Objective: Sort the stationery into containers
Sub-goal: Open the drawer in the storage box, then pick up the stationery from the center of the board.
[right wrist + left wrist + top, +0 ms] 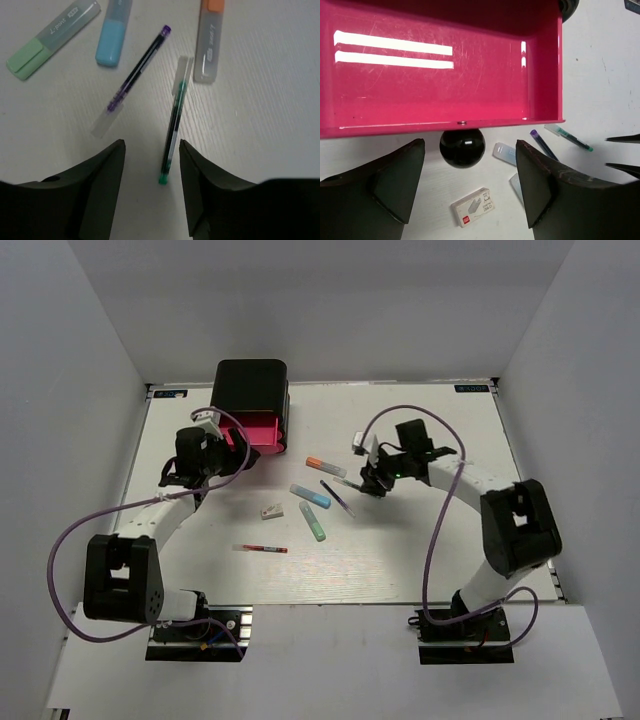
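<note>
Pink drawer (420,90) — glossy, finely scratched — with a round black knob (462,146).

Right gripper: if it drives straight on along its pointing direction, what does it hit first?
Probably the thin green-tipped pen, whose tip lies between the right gripper's open jaws on the table; the height above it is unclear.

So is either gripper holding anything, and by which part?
Nothing held: left gripper open either side of the drawer knob; right gripper open either side of the green pen.
</note>
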Motion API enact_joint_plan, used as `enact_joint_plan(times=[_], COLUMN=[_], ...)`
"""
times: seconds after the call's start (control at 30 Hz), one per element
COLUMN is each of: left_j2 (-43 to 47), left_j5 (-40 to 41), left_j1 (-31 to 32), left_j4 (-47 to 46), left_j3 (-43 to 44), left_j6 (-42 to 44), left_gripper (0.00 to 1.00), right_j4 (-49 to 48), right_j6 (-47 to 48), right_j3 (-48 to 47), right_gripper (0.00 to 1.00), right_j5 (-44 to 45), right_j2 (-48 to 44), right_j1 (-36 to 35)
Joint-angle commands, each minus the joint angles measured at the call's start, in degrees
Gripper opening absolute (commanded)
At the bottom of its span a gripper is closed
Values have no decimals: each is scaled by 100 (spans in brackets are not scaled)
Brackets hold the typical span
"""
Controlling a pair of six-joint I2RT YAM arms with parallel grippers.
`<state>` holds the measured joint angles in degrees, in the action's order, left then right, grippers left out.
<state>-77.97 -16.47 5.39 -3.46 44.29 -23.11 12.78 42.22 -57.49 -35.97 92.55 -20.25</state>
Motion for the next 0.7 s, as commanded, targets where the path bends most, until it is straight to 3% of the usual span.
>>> enact_joint_plan(times=[0.0, 0.27, 0.67], left_j2=[414, 1293, 2620], left_j5=[-128, -76, 100], left_j1=[6, -47, -47], left_j4=[-5, 557, 1207], left_j3=[-157, -544, -1221], left_j6=[78, 202, -202], left_gripper=[83, 86, 86], right_j4=[-442, -759, -741], right_j6=[-152, -724, -759], right_j3=[-490, -1719, -2310], right_gripper=[50, 56, 65], right_j5=[45, 784, 1197], right_j2=[524, 1702, 2452], right_j1=[-592, -1393, -1947])
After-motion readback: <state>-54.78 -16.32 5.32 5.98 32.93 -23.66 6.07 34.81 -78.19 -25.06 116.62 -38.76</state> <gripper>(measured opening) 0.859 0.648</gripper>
